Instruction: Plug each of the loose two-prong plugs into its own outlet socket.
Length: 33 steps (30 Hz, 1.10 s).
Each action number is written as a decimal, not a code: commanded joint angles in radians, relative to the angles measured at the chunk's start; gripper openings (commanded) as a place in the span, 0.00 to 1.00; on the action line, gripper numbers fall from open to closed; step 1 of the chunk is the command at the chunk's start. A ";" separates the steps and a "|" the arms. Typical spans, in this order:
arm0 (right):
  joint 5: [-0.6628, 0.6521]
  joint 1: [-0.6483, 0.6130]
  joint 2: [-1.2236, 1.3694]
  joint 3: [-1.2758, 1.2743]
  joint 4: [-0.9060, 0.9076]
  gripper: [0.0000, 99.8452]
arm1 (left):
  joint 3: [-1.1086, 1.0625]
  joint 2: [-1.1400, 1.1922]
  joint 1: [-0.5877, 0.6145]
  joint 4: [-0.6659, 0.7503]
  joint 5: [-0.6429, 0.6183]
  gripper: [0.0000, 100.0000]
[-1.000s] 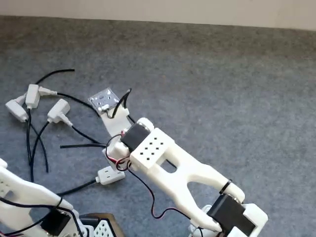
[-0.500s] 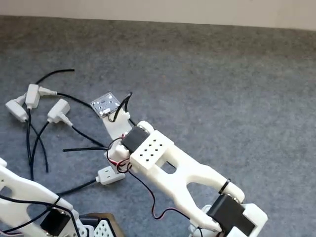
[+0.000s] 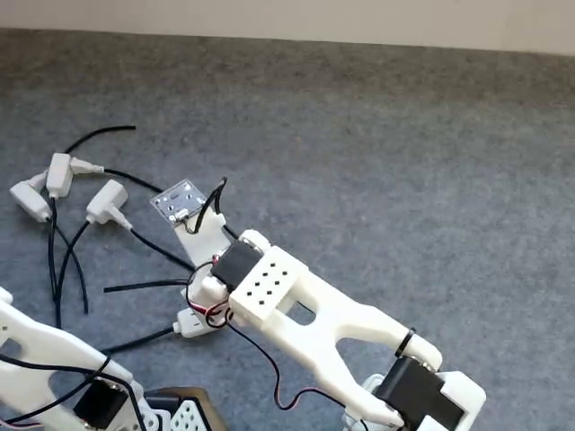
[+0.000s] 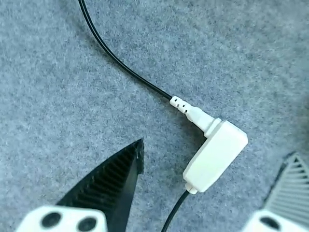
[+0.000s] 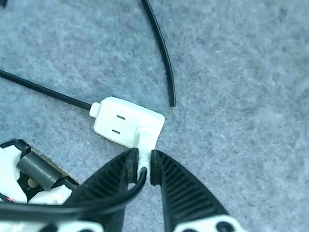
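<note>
The right gripper (image 5: 143,153) is clamping its black ribbed fingers (image 5: 113,176) together on the neck of a small white two-prong plug (image 5: 147,137). In the right wrist view that plug is pressing against the edge of a white rectangular outlet socket block (image 5: 120,121), whose two slots are facing up. It is hard to tell whether the prongs are lining up with any opening.

In the high view this block (image 3: 190,323) is lying left of centre in the lower part of the frame on the grey carpet (image 3: 404,180). Compared with a second ago, the white right arm (image 3: 305,314) is sitting lower and further left, so its wrist is now partly covering the block. The thin black cable (image 3: 144,285) trailing left of the wrist is also lying lower than before.

The three white cable-end pieces (image 3: 106,203) at upper left are lying just where they were.

The left gripper (image 4: 216,151) is holding its fingers wide apart above the carpet. A white angled plug (image 4: 215,154) on a black lead (image 4: 120,63) is lying between them, with neither finger touching it.
</note>
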<state>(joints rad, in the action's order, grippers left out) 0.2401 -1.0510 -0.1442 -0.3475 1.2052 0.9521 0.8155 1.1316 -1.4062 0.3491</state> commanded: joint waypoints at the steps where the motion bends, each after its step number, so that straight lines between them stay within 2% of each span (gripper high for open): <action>1: 0.008 -0.012 -0.008 0.008 -0.012 0.00 | 0.039 -0.012 0.007 0.000 0.003 0.41; 10: 0.008 0.013 -0.004 0.005 0.018 0.00 | 0.039 -0.012 0.007 -0.005 0.003 0.41; 19: 0.005 0.071 0.202 0.018 0.064 0.00 | 0.039 -0.013 0.007 -0.005 0.003 0.41; 25: 0.006 0.065 0.205 0.018 0.038 0.00 | 0.039 -0.013 0.007 -0.005 0.003 0.41; 33: -0.074 0.058 0.196 0.027 0.045 0.03 | 0.039 -0.012 -0.001 -0.043 0.006 0.42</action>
<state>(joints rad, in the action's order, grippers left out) 0.1941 -0.9897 0.0506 -0.3261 1.2451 0.9521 0.8155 1.1316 -1.4108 0.3491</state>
